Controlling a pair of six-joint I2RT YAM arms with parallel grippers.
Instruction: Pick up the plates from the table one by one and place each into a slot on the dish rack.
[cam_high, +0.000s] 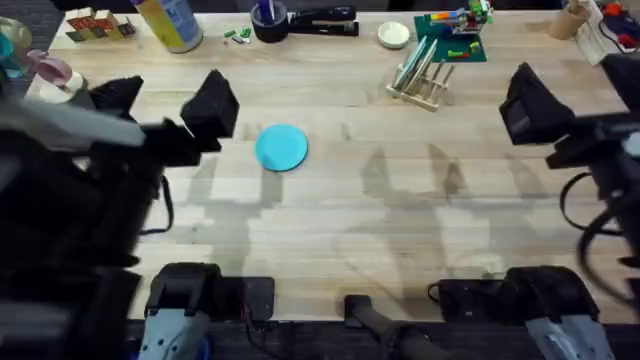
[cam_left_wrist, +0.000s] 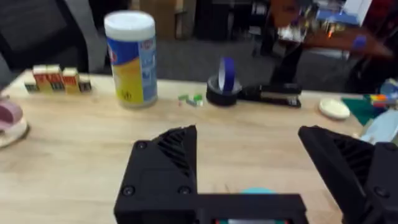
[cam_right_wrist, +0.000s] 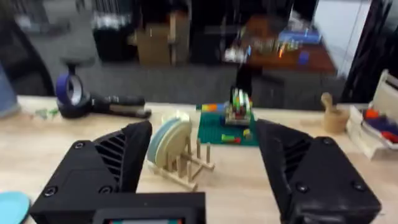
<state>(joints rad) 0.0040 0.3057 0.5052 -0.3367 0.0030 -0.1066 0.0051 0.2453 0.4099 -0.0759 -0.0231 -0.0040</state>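
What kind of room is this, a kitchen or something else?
Probably a lab or office workspace, not a kitchen: a wooden table holds a stapler, toy bricks, and a small dish rack.

Plain turquoise plate (cam_high: 281, 147), pale wood table (cam_high: 400, 220)

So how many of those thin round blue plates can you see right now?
At least 3: one turquoise round plate lies flat on the pale wooden table beside the left gripper; two or more pale teal plates stand in the light-wood dowel rack, where overlap may hide others.
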